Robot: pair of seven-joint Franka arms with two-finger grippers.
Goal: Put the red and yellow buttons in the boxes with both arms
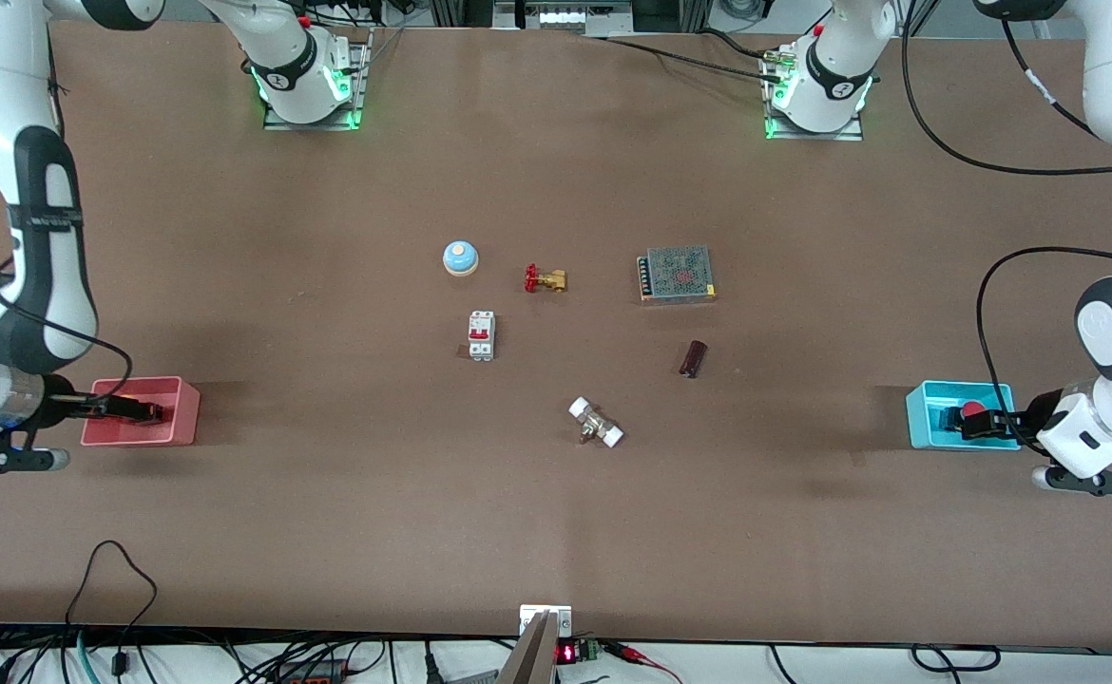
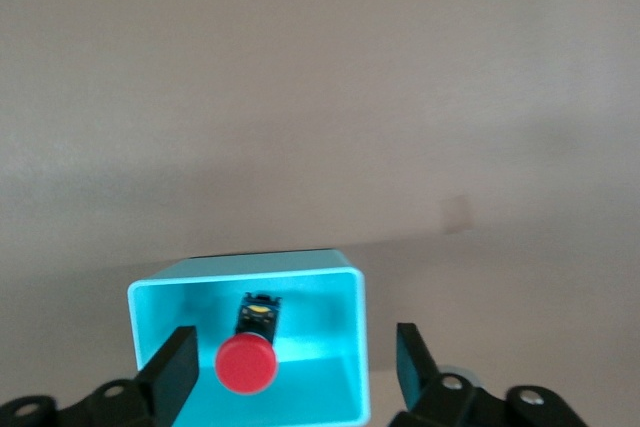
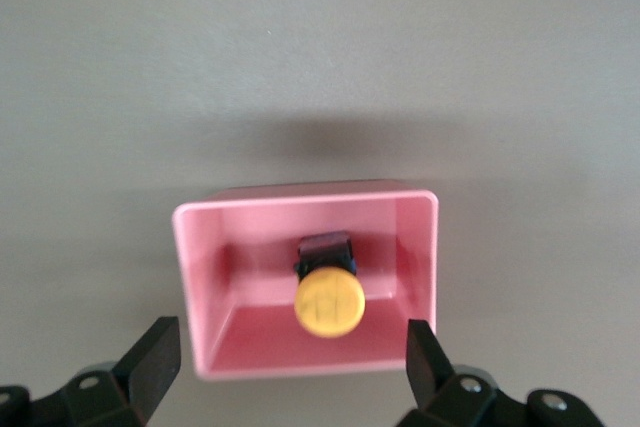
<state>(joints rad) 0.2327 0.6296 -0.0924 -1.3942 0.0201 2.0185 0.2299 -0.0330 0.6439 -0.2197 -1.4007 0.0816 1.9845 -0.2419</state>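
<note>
You have the brown table (image 1: 328,532) filling the front view, with both arms folded in from its side edges. At the right edge of that frame the left gripper (image 1: 979,424) hangs over the cyan box (image 1: 927,418); in the left wrist view its fingers (image 2: 172,372) are spread wide, gripping nothing, and the red button (image 2: 246,359) lies on its side inside the cyan box (image 2: 345,277), cap toward the camera. At the left edge of the front view the right gripper (image 1: 143,411) hangs over the pink box (image 1: 185,418). In the right wrist view its fingers (image 3: 152,357) are likewise parted and empty, and the yellow button (image 3: 328,297) lies inside the pink box (image 3: 195,247).

Around the centre of the front view you can see a mesh-topped power supply (image 1: 677,274), a white breaker (image 1: 481,336), a blue bell (image 1: 460,257), a white-ended fitting (image 1: 596,423), a brass valve (image 1: 546,279) and a small dark cylinder (image 1: 693,358).
</note>
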